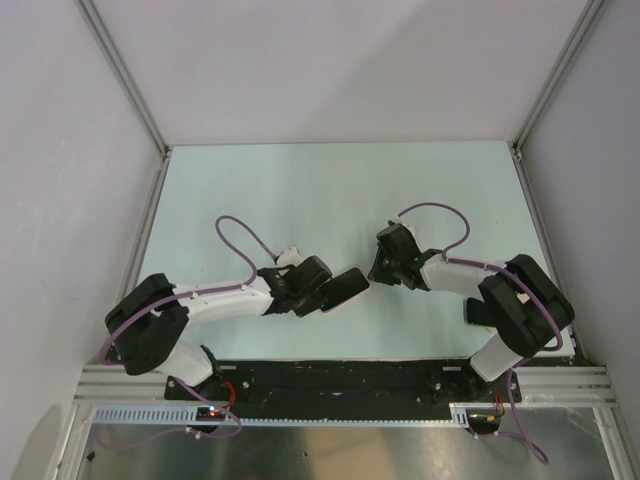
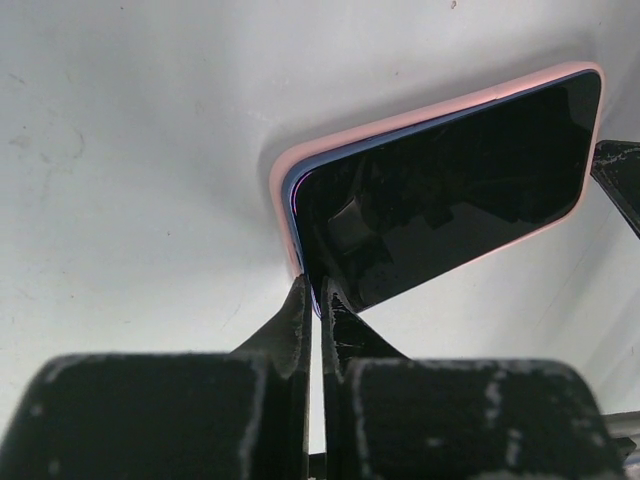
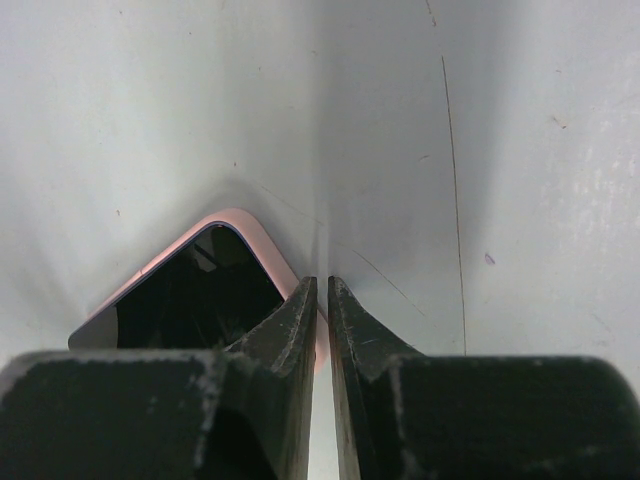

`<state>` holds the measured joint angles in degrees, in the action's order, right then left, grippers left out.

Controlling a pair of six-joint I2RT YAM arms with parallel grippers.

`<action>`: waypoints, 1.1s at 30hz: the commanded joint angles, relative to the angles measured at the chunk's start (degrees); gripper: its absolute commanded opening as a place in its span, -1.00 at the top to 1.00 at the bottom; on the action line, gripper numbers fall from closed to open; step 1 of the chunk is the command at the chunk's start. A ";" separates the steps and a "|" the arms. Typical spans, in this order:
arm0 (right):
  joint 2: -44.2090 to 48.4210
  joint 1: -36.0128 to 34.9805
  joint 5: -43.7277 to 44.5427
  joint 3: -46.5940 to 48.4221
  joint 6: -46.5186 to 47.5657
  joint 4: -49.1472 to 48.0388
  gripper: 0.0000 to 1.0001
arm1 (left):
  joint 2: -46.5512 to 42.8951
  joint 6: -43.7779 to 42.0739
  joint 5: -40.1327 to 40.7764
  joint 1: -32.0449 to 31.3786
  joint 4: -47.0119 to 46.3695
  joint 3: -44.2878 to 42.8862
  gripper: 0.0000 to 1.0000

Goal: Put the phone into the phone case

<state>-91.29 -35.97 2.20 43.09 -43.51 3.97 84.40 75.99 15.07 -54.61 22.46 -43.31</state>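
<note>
The phone (image 1: 345, 290), with a glossy black screen, lies on the pale table between the two grippers. In the left wrist view the phone (image 2: 450, 190) lies in the pink phone case (image 2: 283, 180). Its near left corner stands a little proud, showing a blue-purple edge above the pink rim. My left gripper (image 1: 328, 292) is shut, with its tips (image 2: 318, 290) at the phone's near edge. My right gripper (image 1: 375, 268) is shut, with its tips (image 3: 320, 285) over the pink rim (image 3: 255, 225) at the phone's (image 3: 195, 295) other end.
White walls and aluminium frame posts (image 1: 130, 85) enclose the table on three sides. A black base bar (image 1: 330, 378) and metal rail run along the near edge. Purple cables (image 1: 240, 235) loop above both arms.
</note>
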 commanded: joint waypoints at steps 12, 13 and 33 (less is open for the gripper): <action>-1.56 -2.13 -0.63 -1.36 -0.43 0.61 0.70 | 10.90 -1.17 -4.26 -1.18 -7.88 0.34 1.00; -1.59 -2.15 -0.67 -1.35 -0.43 0.56 0.70 | 11.33 -1.14 -4.39 -1.41 -8.05 0.38 1.00; 7.07 6.45 -1.53 3.13 5.44 6.64 0.12 | 2.29 -12.85 -5.41 -1.21 -8.03 -4.21 0.69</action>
<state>-88.58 -31.22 0.99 43.75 -40.21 7.68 87.42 66.63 13.91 -55.11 22.61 -45.56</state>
